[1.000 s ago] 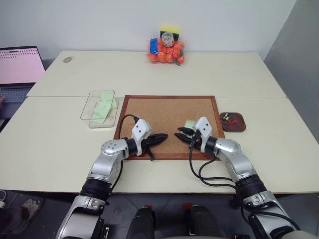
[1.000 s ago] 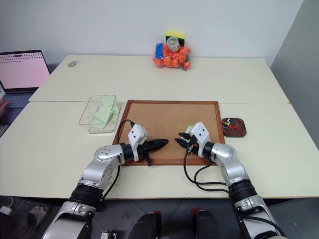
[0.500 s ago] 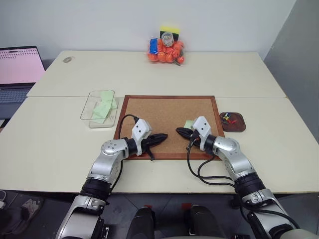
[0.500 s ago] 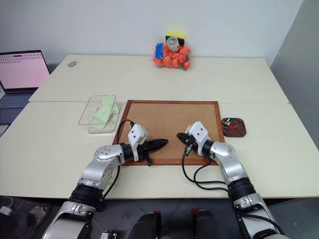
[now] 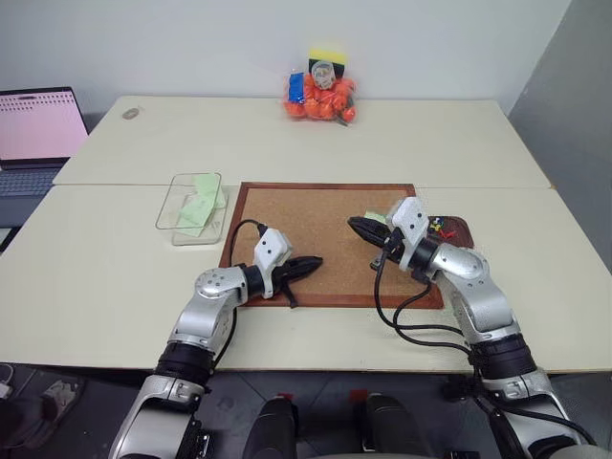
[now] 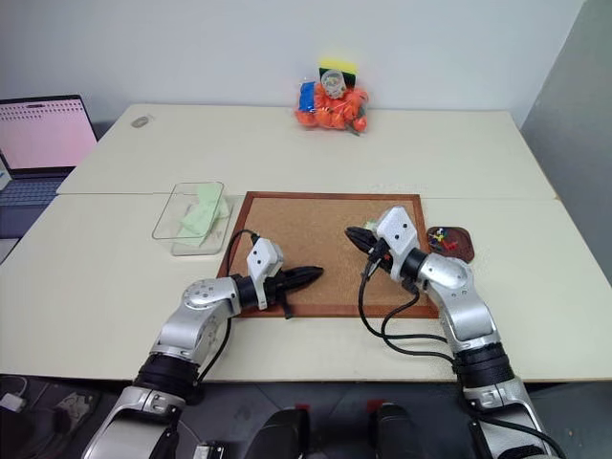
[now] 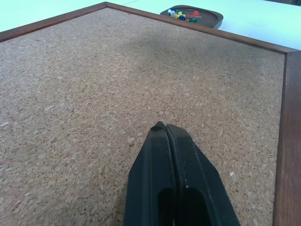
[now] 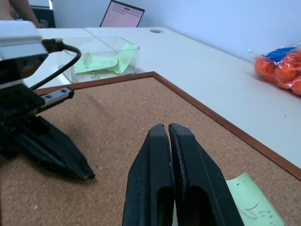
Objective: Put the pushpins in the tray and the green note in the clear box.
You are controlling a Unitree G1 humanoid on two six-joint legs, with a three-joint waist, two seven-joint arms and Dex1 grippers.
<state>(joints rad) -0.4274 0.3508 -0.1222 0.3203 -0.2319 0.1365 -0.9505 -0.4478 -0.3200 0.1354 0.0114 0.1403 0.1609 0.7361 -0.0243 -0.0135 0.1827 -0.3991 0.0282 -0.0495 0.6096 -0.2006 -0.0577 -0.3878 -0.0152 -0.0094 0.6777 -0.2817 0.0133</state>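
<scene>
Corkboard (image 5: pixel 316 239) is seen lying near the front edge of a pale table (image 5: pixel 96 277), with both robot arms held over it. The left gripper (image 5: pixel 314 262) is poised low over the board's front portion, its fingers (image 7: pixel 174 188) pressed together and nothing held between them. The right gripper (image 5: pixel 356 226) is raised above the board's right half, its fingers (image 8: pixel 174 183) likewise pressed together; whether anything is caught between them cannot be told. A green note (image 8: pixel 251 205) is seen lying on the cork just beside and beneath the right gripper, near the board's right frame. The clear box (image 5: pixel 191 206) stands just off the board's left edge, with pale green paper slips (image 5: pixel 198 205) already inside it. The tray (image 7: pixel 193 16) rests on the table just beyond the board's right edge, and the pushpins (image 7: pixel 183 15), red, yellow, blue and green, are gathered in it. A bag of orange balls (image 5: pixel 320 96) sits by the table's far edge, and a laptop (image 5: pixel 38 129) is placed off the far left corner.
</scene>
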